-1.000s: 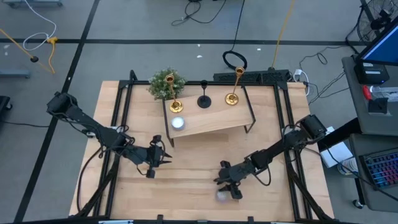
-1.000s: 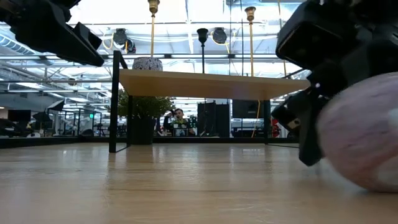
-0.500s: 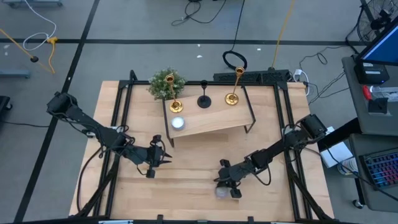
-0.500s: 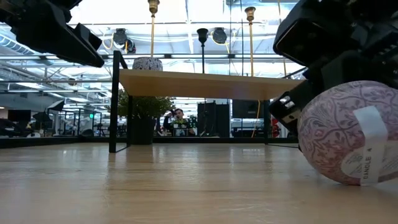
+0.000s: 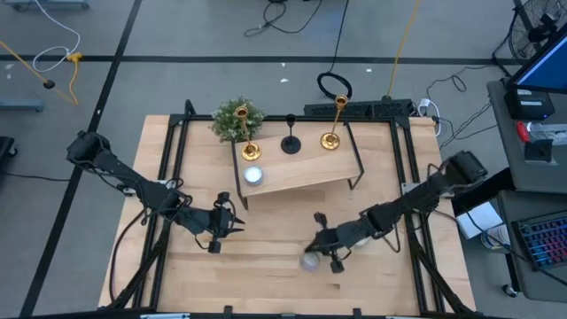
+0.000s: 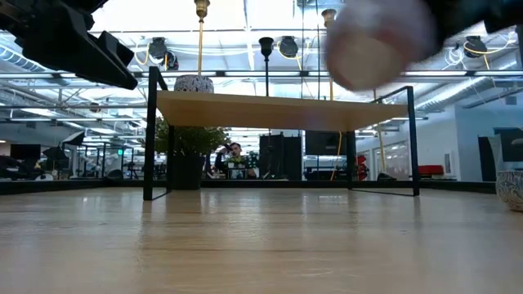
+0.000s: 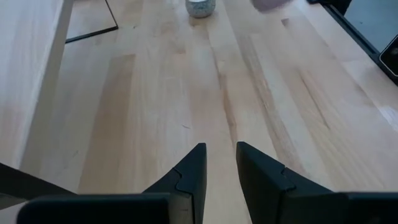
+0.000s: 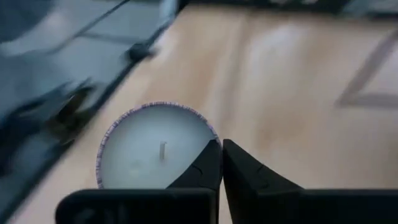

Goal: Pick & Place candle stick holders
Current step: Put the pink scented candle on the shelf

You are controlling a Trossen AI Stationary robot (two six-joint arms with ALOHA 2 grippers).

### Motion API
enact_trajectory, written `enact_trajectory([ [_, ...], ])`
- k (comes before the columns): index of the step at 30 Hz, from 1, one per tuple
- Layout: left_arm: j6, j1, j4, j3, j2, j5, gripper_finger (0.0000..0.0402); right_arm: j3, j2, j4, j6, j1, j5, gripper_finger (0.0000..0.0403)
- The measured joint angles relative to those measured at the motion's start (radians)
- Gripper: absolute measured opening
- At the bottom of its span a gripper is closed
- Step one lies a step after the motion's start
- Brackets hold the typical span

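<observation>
Two gold candlesticks (image 5: 251,149) (image 5: 330,138) and a black one (image 5: 291,143) stand on their round bases on a raised wooden shelf (image 5: 306,174) at the table's far side. No gripper touches them. My right gripper (image 5: 317,253) is near the table's near middle, shut on a round purple-patterned candle (image 5: 309,262). The candle's white wax top and wick show in the right wrist view (image 8: 152,149). In the low view the candle is a blur high above the table (image 6: 376,39). My left gripper (image 5: 237,221) waits left of the middle, narrowly open and empty (image 7: 219,158). My right gripper pinches the candle's rim (image 8: 210,133) between its two fingers, one finger over the wax inside and one outside the wall. The candle hangs tilted, wax top toward the gripper, and is lifted clear of the table.
A white round candle (image 5: 253,175) sits on the shelf's left end, with a bushy green plant (image 5: 237,119) behind it. Another small patterned pot (image 7: 200,6) stands on the table, at the right edge of the low view (image 6: 513,188). Black frame rails (image 5: 173,159) line the table's sides.
My right gripper has risen with the round candle. The candle first lay on the table, then tipped, and now hangs clear, well above the table. The gripper has also gone a little toward the table's far edge.
</observation>
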Motion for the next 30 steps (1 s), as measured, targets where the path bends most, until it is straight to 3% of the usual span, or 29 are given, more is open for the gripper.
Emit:
enact_trajectory([
  [4,0.004,0.01,0.0,0.0,0.0,-0.001,0.0093,0.011,-0.096,0.01,-0.18,-0.041,0.193,0.0001],
  [6,0.005,0.02,0.001,0.0,0.0,-0.001,0.0093,0.037,-0.127,0.003,-0.259,-0.068,0.239,0.0001],
  [12,0.005,0.053,0.0,0.0,0.0,0.0,0.0093,0.281,-0.144,-0.352,-0.432,-0.143,0.247,0.0001],
  [17,0.005,0.071,-0.001,0.0,0.0,0.0,0.0093,0.415,-0.096,-0.592,-0.442,-0.277,0.298,0.0001],
  [23,0.005,0.073,-0.002,0.0,0.0,0.005,0.0093,0.43,-0.058,-0.613,-0.45,-0.431,0.268,0.0],
  [30,0.004,0.073,-0.007,0.0,0.0,0.028,0.0093,0.43,-0.027,-0.644,-0.467,-0.529,0.184,0.0],
])
